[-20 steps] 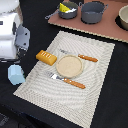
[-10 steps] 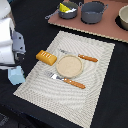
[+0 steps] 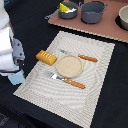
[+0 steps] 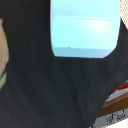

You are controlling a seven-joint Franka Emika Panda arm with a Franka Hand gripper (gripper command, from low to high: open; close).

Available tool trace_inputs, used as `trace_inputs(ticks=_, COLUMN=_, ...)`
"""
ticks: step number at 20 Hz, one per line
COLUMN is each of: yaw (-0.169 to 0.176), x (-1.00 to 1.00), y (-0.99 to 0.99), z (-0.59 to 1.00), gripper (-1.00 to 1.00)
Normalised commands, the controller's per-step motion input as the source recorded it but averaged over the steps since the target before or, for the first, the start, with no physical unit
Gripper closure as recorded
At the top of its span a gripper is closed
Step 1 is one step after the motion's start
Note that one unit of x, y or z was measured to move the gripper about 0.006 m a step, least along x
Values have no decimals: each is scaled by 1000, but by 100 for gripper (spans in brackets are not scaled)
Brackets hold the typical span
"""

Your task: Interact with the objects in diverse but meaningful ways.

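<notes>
A pale blue rounded-top block point(image 3: 18, 78) lies on the dark table just off the placemat's corner, at the exterior view's left. It fills much of the wrist view point(image 4: 85, 27). My gripper point(image 3: 16, 71) hangs directly over it, and the white arm partly hides the fingers, so I cannot tell whether they touch the block. No fingers show in the wrist view. A golden-brown bread loaf point(image 3: 46, 57) rests on the placemat point(image 3: 95, 95). A yellow cheese wedge point(image 3: 65, 8) sits in a grey pot at the back.
On the placemat are a round tan plate point(image 3: 69, 65), an orange-handled knife point(image 3: 83, 58) behind it and an orange-handled fork point(image 3: 68, 80) in front. A second grey pot point(image 3: 93, 11) and a bowl point(image 3: 123, 18) stand on a brown board at the back.
The arm has come down and toward the blue block, now covering its top. The block and the items on the placemat stay where they were.
</notes>
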Motion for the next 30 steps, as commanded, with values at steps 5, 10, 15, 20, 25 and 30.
trace_inputs(ticks=5, yaw=0, x=138, y=-178, z=-240, gripper=-100)
trace_inputs(ticks=10, yaw=0, x=260, y=-56, z=-198, gripper=-100)
trace_inputs(ticks=15, yaw=0, x=339, y=0, z=-142, gripper=-100)
trace_inputs(ticks=20, yaw=0, x=272, y=-4, z=-152, gripper=100)
trace_inputs(ticks=25, yaw=0, x=269, y=-39, z=-29, gripper=100)
trace_inputs(ticks=30, yaw=0, x=234, y=-72, z=50, gripper=100)
